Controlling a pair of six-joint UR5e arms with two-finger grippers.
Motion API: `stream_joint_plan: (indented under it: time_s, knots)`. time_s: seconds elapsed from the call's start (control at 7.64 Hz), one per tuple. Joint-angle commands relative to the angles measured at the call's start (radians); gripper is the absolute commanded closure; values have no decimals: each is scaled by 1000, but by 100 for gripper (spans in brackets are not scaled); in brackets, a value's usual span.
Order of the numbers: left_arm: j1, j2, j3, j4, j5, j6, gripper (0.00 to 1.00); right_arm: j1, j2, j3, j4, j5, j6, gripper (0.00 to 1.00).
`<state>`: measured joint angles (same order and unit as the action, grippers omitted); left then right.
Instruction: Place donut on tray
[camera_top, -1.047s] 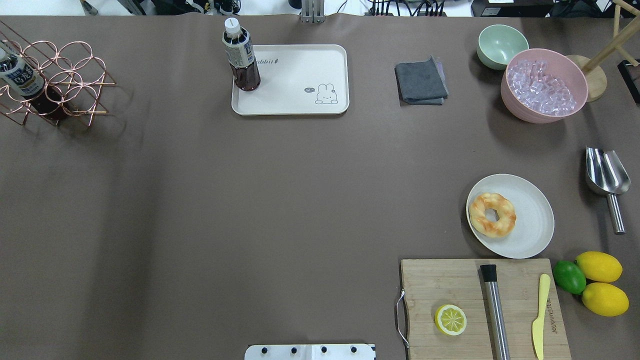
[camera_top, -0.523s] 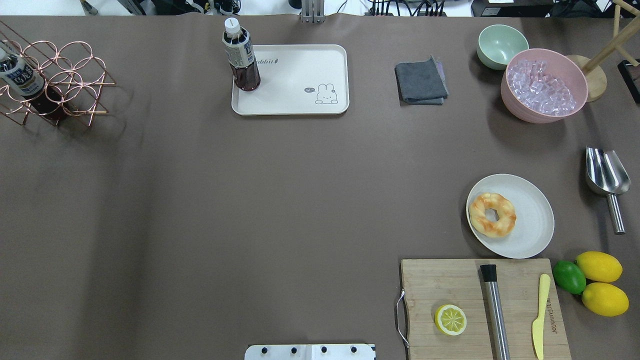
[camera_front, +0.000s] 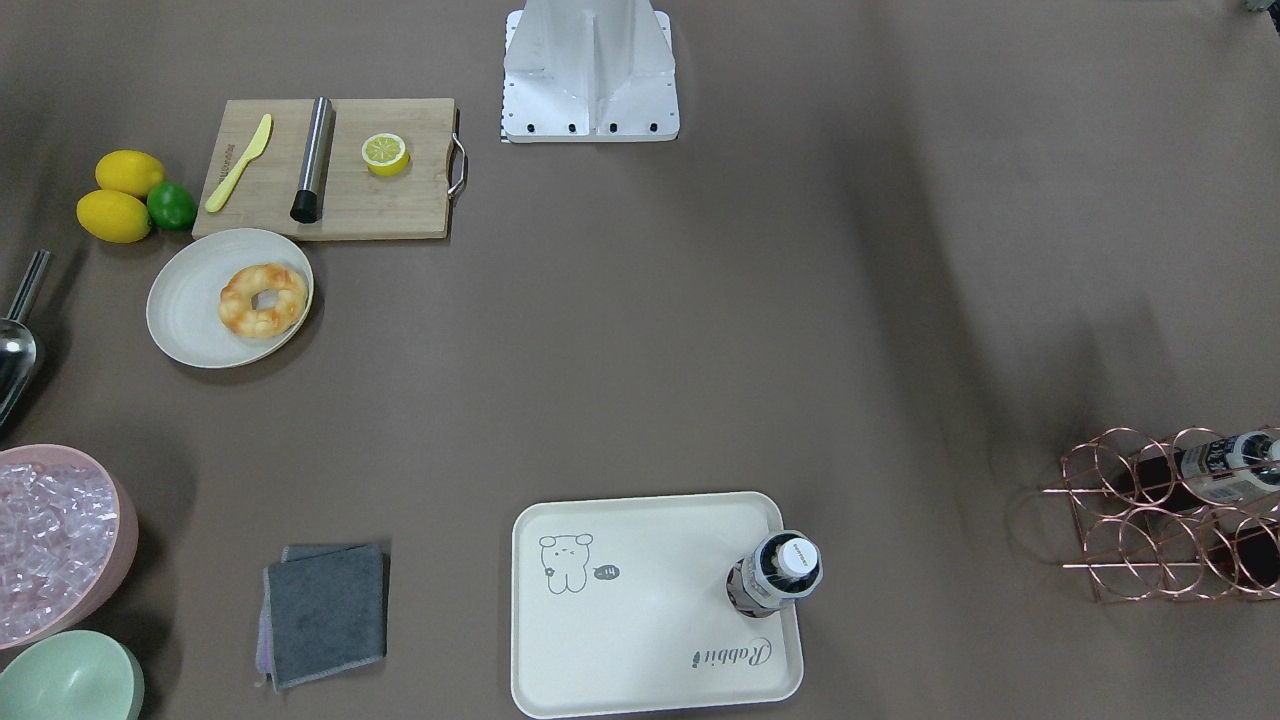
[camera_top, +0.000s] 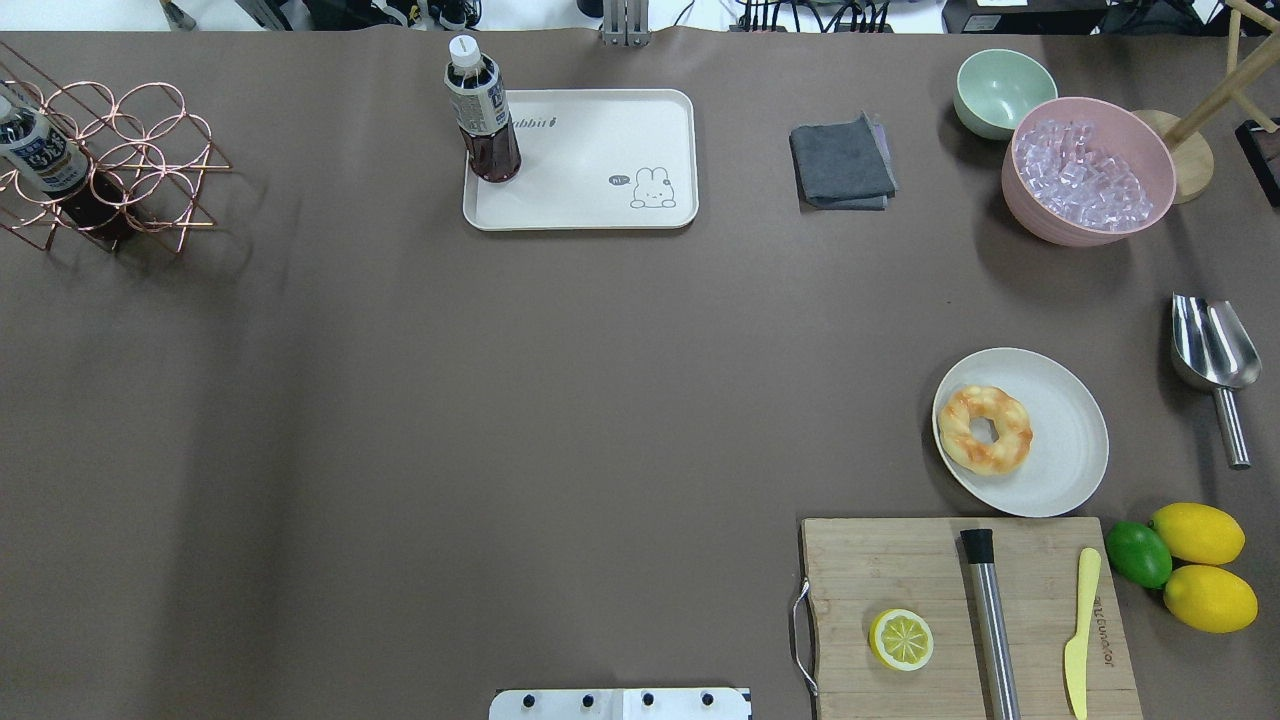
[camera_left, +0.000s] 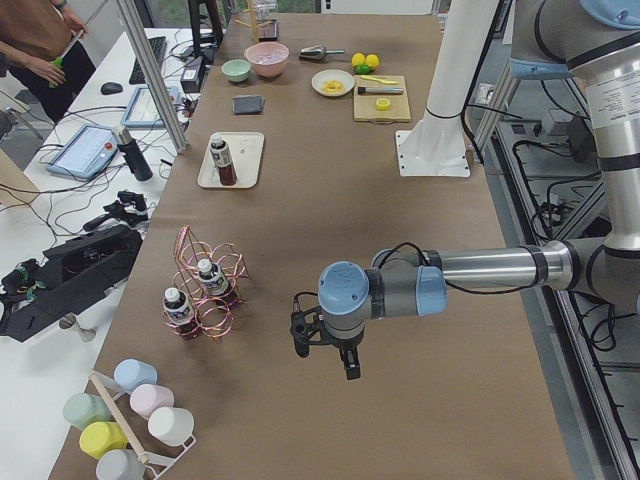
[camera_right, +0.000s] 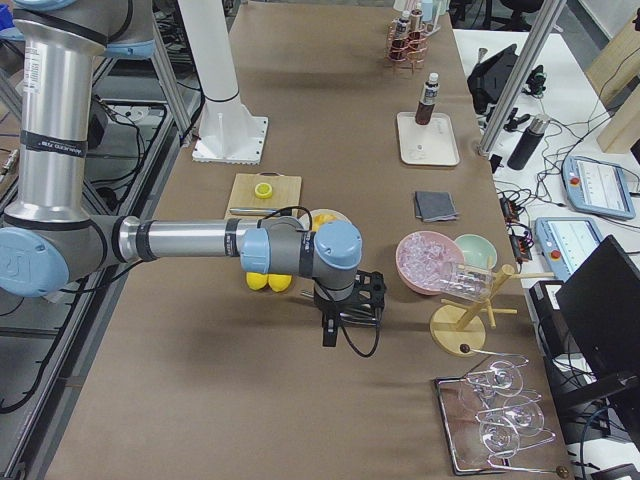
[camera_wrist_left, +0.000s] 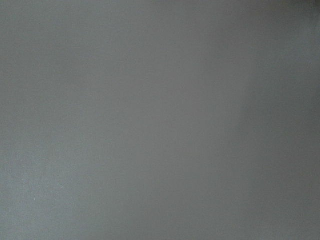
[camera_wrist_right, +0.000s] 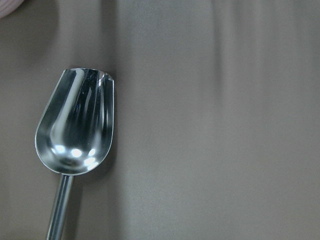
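Observation:
The donut (camera_top: 985, 430), a glossy golden ring with pale patches, lies on the left part of a round off-white plate (camera_top: 1070, 450) at the right of the table; it also shows in the front view (camera_front: 263, 300). The cream tray (camera_top: 600, 140) with the cartoon drawing sits at the far middle, also in the front view (camera_front: 650, 640). A dark drink bottle (camera_top: 482, 115) stands on the tray's left corner. My left gripper (camera_left: 325, 355) hangs over bare table near the rack. My right gripper (camera_right: 340, 320) hangs near the scoop. I cannot tell whether either is open or shut.
A wooden cutting board (camera_top: 900, 570) with a half lemon (camera_top: 901, 639), a steel muddler and a yellow knife lies in front of the plate. Lemons and a lime (camera_top: 1138, 553), a metal scoop (camera_wrist_right: 75, 125), a pink ice bowl (camera_top: 1088, 170), a green bowl, a grey cloth (camera_top: 842, 163) and a copper bottle rack (camera_top: 110, 165) stand around.

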<state>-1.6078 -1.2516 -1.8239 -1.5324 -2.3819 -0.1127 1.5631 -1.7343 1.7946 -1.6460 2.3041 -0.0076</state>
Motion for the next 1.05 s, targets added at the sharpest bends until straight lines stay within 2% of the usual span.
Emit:
stream_joint_plan:
  time_s: [0.0,0.13,0.39,0.52,0.79,0.92]
  knots:
    - [0,1,5,0,3,-1,2,0,-1,2,2,1,-2,0]
    - [0,3,5,1,3,-1,2,-2,-1,3,21,3,0,0]
    - [0,6,5,1,3,-1,2,-21,1,5,75,82,20,0]
    - [0,18,5,1,3,-1,2,-50,13,12,78,84,129,0]
    - [0,27,3,1,3,-1,2,-125,13,35,199,89,330,0]
    - [0,27,3,1,1,-1,2,-199,15,38,256,89,460,0]
